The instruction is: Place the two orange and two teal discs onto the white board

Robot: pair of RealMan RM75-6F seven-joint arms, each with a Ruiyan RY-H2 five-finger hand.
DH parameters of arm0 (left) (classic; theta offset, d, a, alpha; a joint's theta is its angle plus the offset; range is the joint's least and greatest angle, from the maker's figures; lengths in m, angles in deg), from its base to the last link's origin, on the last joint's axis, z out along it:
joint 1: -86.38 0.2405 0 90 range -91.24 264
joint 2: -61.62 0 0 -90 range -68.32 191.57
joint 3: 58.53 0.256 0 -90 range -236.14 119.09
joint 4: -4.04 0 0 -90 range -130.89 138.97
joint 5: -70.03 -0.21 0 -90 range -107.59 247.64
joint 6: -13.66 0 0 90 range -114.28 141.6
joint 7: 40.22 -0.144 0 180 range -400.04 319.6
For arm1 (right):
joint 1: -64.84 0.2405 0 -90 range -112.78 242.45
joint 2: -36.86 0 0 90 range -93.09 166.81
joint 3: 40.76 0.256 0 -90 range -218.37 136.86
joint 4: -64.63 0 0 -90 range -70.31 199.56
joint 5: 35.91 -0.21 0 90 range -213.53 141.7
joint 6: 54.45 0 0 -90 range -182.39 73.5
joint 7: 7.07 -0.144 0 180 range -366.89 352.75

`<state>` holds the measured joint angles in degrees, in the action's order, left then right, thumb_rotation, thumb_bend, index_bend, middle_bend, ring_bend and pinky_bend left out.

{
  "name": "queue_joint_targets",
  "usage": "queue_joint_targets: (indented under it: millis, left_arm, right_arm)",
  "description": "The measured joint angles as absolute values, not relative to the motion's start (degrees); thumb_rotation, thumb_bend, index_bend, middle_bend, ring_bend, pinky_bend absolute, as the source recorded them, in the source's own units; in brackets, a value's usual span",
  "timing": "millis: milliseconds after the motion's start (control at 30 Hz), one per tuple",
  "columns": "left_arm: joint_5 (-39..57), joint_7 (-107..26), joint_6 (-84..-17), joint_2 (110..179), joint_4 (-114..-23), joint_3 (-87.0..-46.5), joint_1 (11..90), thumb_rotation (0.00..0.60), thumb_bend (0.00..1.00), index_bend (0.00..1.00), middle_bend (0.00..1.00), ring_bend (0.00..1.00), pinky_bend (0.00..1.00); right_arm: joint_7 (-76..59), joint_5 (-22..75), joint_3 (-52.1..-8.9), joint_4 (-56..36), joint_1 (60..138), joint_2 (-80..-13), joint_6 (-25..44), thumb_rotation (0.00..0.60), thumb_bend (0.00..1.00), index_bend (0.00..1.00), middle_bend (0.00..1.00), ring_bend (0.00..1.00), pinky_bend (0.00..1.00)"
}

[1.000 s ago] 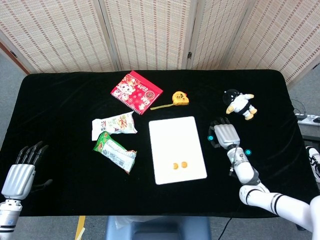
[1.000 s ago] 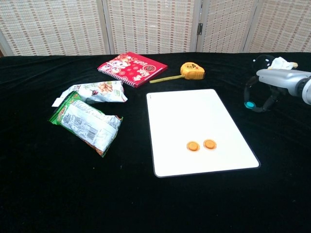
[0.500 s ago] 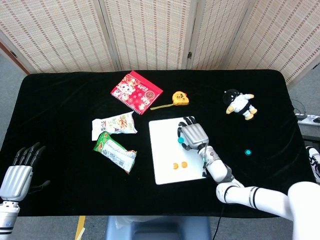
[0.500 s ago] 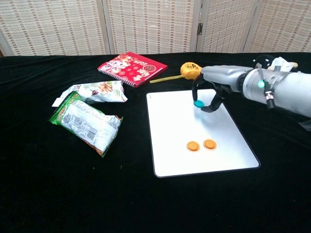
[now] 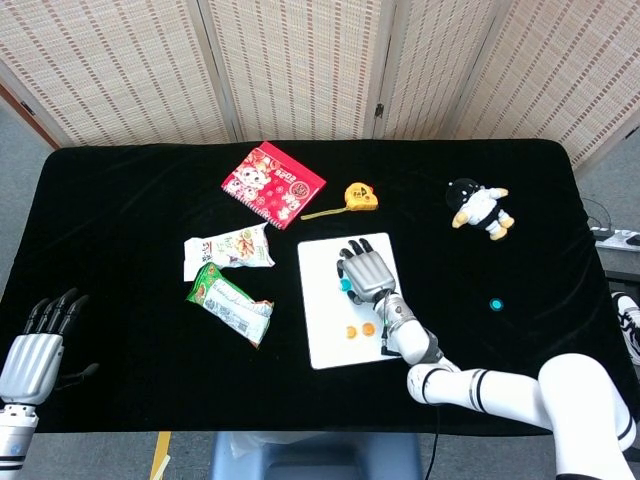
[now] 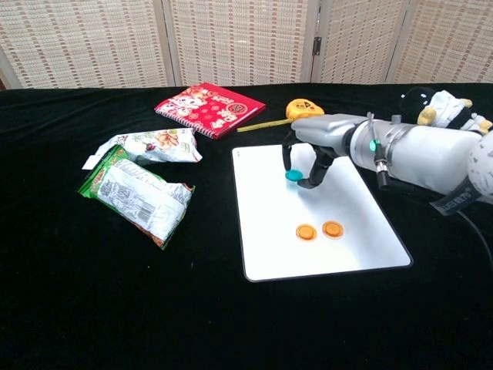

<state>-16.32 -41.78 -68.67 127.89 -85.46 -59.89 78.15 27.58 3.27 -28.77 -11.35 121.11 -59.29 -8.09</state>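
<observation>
The white board (image 5: pixel 330 320) (image 6: pixel 339 262) lies mid-table with two orange discs (image 5: pixel 358 330) (image 6: pixel 319 230) side by side near its front. My right hand (image 5: pixel 365 270) (image 6: pixel 308 146) hovers over the board's upper part, pinching a teal disc (image 5: pixel 346 285) (image 6: pixel 293 175) in its fingertips, just above the surface. A second teal disc (image 5: pixel 495 303) rests on the black cloth to the right of the board. My left hand (image 5: pixel 40 340) stays open at the table's near left corner, holding nothing.
A red booklet (image 5: pixel 273 184) and a yellow tape measure (image 5: pixel 359 196) lie behind the board. Two snack packets (image 5: pixel 228 280) sit to its left. A small astronaut toy (image 5: pixel 478 208) is at the back right.
My right hand carried the teal disc from the cloth on the right leftward across the board, ending over its upper left part. The left hand drifted slightly down.
</observation>
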Motion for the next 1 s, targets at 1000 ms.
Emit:
queue_joint_targets:
  millis: [1000]
  left_arm:
    - [-17.6, -43.0, -67.1, 128.7, -86.4, -60.6, 76.0, 0.600, 0.15, 0.04, 0.05, 0.10, 0.00]
  right_arm:
    - [6.8, 13.2, -37.8, -18.9, 98.1, -39.6, 1.8, 0.600, 0.27, 0.31, 0.12, 0.01, 0.00]
